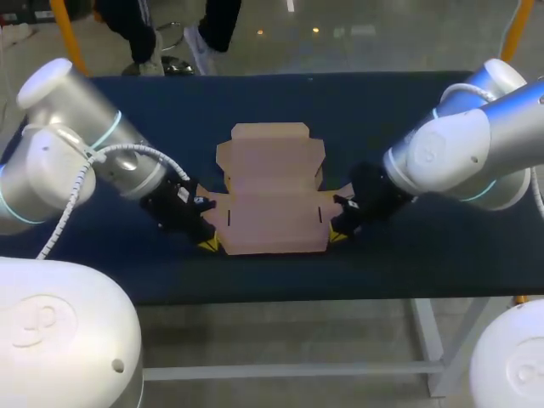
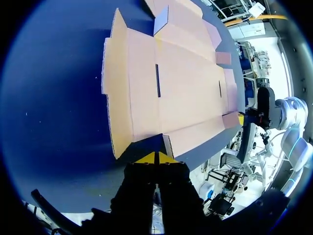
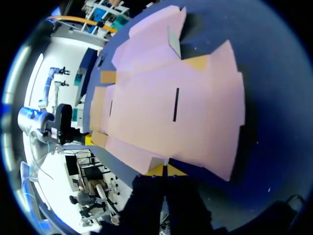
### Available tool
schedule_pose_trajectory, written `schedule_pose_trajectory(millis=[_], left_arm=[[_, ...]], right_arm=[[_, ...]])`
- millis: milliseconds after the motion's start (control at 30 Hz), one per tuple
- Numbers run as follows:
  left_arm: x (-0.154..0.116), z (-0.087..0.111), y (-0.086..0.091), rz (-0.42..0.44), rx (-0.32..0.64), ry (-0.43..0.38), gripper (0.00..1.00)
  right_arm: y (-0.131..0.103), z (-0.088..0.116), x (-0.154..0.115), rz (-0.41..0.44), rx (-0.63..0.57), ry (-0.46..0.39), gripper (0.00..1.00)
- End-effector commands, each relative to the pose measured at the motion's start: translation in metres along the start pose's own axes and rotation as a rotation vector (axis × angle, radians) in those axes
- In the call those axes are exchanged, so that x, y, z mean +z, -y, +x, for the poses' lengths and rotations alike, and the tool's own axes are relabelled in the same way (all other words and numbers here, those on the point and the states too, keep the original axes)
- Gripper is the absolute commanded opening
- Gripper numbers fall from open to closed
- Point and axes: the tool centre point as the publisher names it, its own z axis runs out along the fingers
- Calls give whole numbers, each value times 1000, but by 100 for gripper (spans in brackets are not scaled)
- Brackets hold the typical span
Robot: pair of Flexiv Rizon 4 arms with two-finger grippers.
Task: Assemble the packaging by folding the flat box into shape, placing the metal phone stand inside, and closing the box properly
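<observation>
Cardboard, matte and scored with creases, the flat box [image 1: 272,200] lies unfolded on the dark blue tabletop [image 1: 408,263] at the middle of the frame, its long axis running toward the upper edge. At its lower left corner sit the left fingers [image 2: 145,159], at its lower right the right fingers [image 3: 155,171], equally near. Both pairs are pressed together with nothing visibly between them.

The head view looks steeply down from above and behind, taking in the whole dark blue worktop [image 1: 382,110]. Each wrist view sits low and close over that surface. One faces inward past the left gripper [image 2: 156,157], the other past the right gripper [image 3: 165,170], from opposite sides of the flat cardboard box [image 1: 272,200], which all three views share.
</observation>
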Motion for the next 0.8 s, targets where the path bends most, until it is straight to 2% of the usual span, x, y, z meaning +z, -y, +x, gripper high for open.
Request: schedule_pose_trajectory(millis=[33, 800], left_arm=[[2, 5, 2, -9, 7, 13, 0], [14, 20, 5, -48, 50, 32, 0]], right_arm=[[0, 5, 3, -1, -5, 21, 0], [0, 14, 8, -2, -36, 70, 0]])
